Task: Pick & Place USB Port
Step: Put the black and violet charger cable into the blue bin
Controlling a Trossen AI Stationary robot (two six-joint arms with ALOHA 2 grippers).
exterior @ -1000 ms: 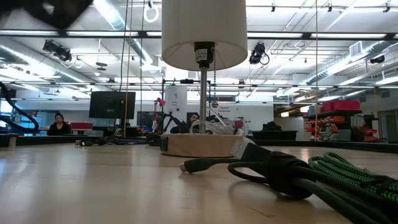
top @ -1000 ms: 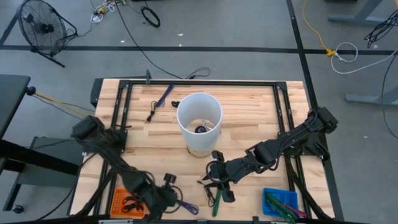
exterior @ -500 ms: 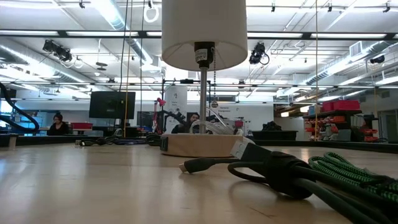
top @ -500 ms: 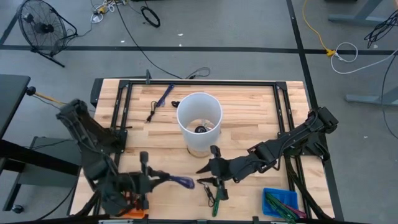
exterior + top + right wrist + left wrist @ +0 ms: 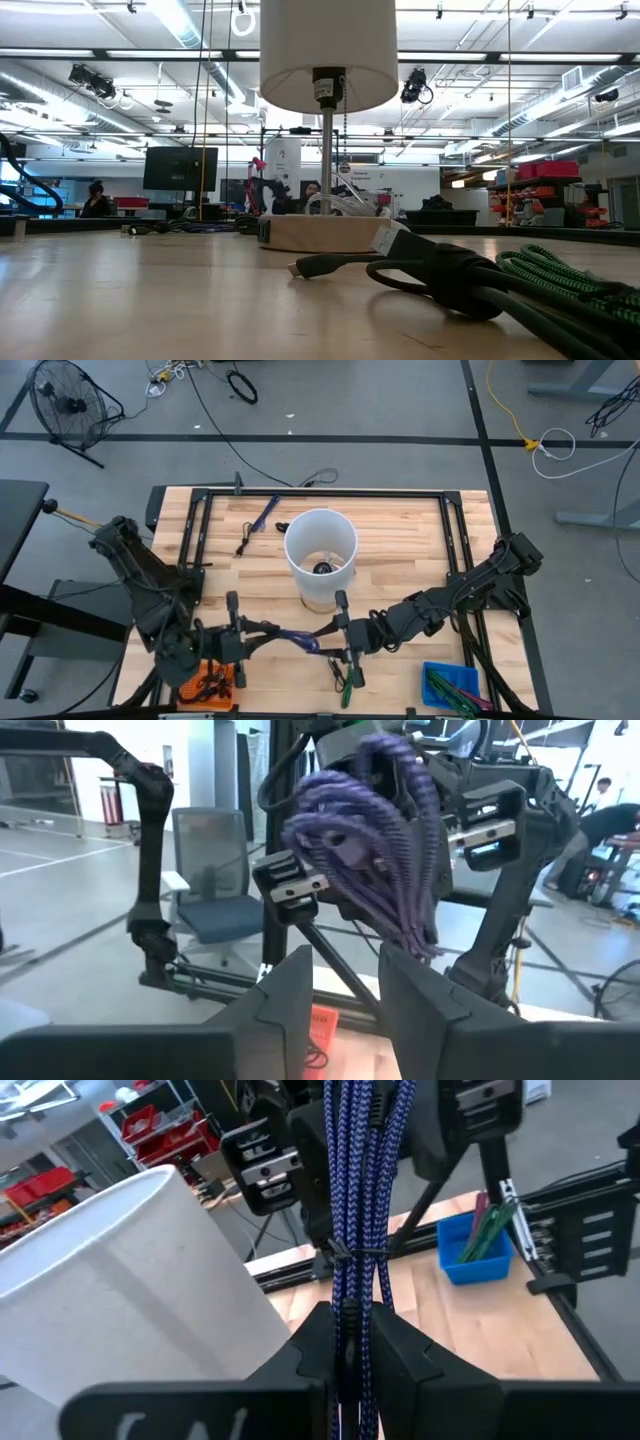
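The left gripper has swung in from the table's front-left edge toward the centre, carrying the cable with it; the right gripper has risen higher and turned to face it. The two now stand end to end above the bare wood in front of the lamp — judged as a handover in progress.

Left jaws: nearly closed, pinching the cable bundle between them, as the left wrist view shows. Right jaws: parted about a quarter, with the bundle's looped end just ahead of the fingers; no grip is visible yet.

Cable: blue-purple braided sheath, folded into several parallel strands and cinched by a thin tie. It hangs clear of the table, between the grippers.

Lamp: smooth white cylindrical shade on a pale round base. Table: light planked wood — black rails along its edges.
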